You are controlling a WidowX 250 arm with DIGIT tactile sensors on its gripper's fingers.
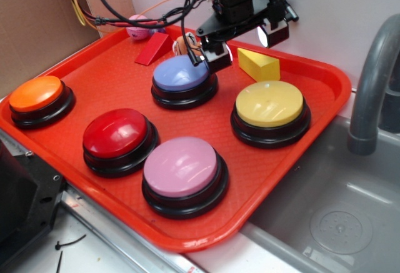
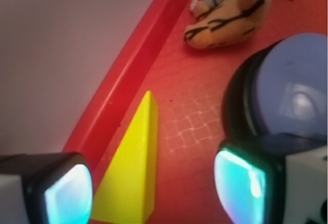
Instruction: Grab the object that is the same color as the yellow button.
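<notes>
Here the gripper (image 1: 245,43) is seen poised above the far part of the red tray (image 1: 325,98), its two fingers spread apart with nothing held between them. In the wrist view the fingertips (image 2: 245,185) appear at the lower corners, their pads glowing a pale teal, and an open gap is left between them.

The yellow wedge block (image 1: 258,64) is found lying on the tray floor just beneath and slightly to one side of the gripper; in the wrist view the block (image 2: 132,171) is seen close to the left-hand finger, its narrow tip pointed away from the gripper and its long side set just beside the tray's raised rim. No contact between block and fingers can be made out.

The yellow button (image 1: 269,104) is placed nearer the camera than the gripper in the exterior view, just beside the wedge. A blue-violet button (image 1: 182,75) is located directly below the other finger, partly overlapped by it in the wrist view. Beyond the gripper a small orange striped plush toy (image 2: 233,13) is seen, and a red wedge block (image 1: 152,49) lies past that
</notes>
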